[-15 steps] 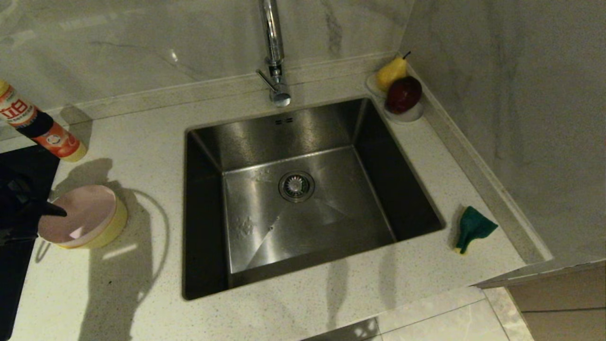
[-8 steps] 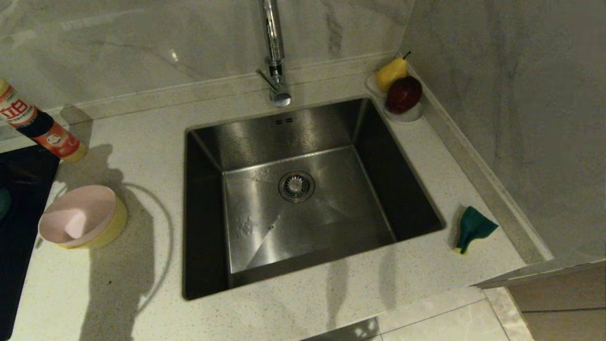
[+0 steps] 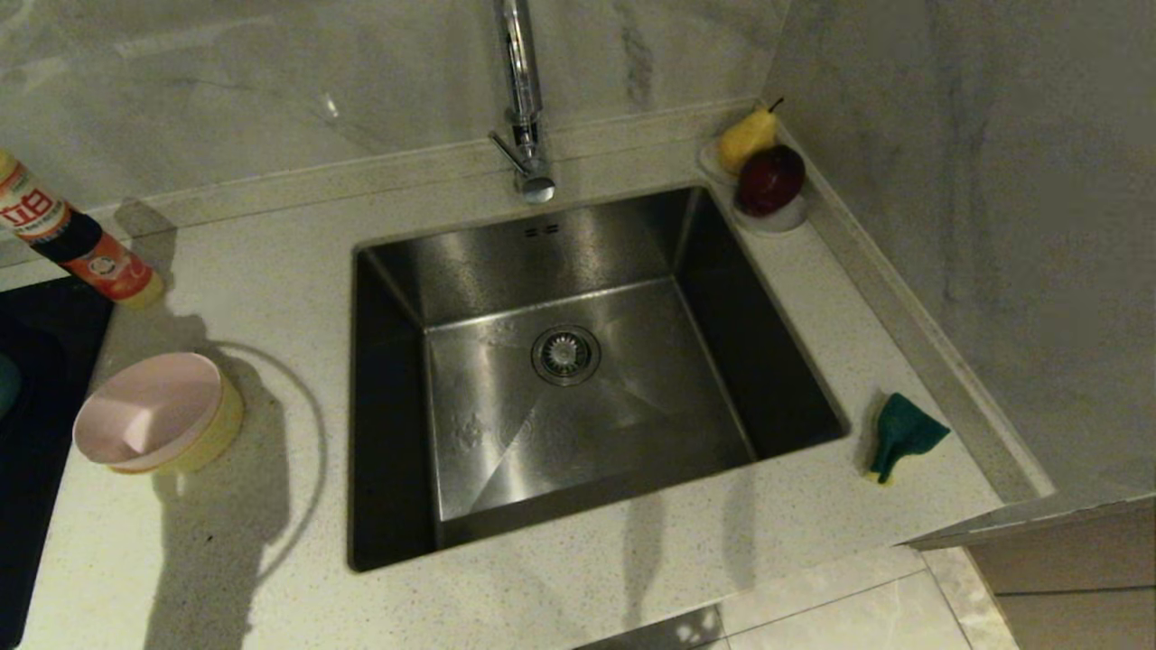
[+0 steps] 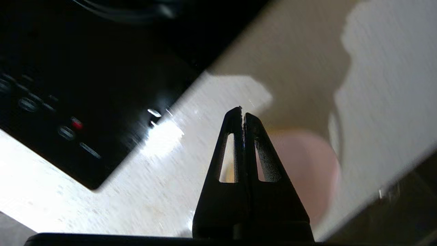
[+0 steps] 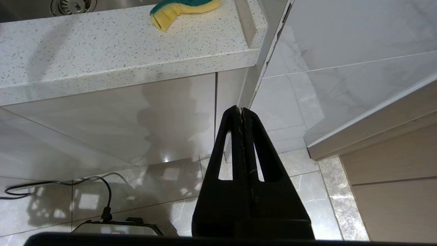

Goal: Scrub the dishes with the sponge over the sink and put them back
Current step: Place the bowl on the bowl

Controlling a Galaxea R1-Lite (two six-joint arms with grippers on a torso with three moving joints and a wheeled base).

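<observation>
Your left tool hangs with its fingers pressed together on nothing, above the speckled table between the black cooktop and the pink bowl, which sits nested in the yellow bowl left of the sink. Your right tool is parked low in front of the cabinet, below the table edge, fingers also together and empty. The sponge lies crumpled, green face up, on the table right of the sink.
</observation>
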